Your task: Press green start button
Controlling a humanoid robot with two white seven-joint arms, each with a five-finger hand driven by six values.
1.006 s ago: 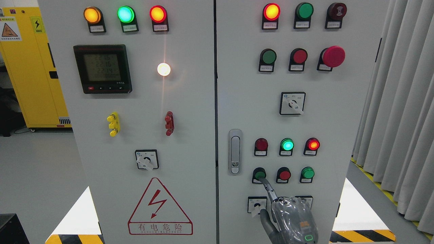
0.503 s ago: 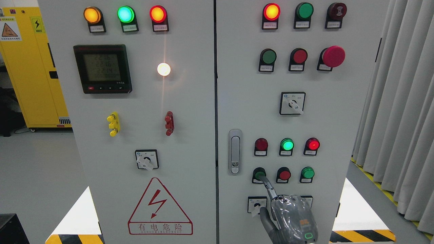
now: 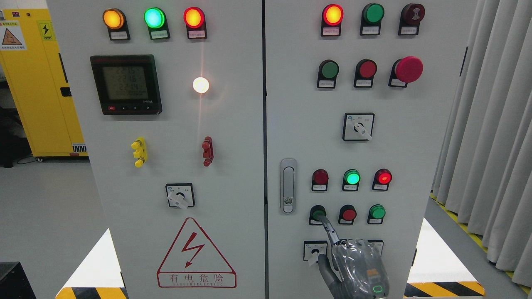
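Barely shifted since a second ago, the right hand (image 3: pixel 359 270) points its index finger (image 3: pixel 329 229) toward eleven o'clock, tip on the green start button (image 3: pixel 318 214); the other fingers are curled, holding nothing, at the cabinet's (image 3: pixel 299 124) lower right.

Grey cabinet door (image 3: pixel 415 124) carries green start button (image 3: pixel 318 214); red button (image 3: pixel 348 214) beside.

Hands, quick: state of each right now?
Right hand: curled, holding nothing, one finger out on the green start button.
Left hand: not in view.
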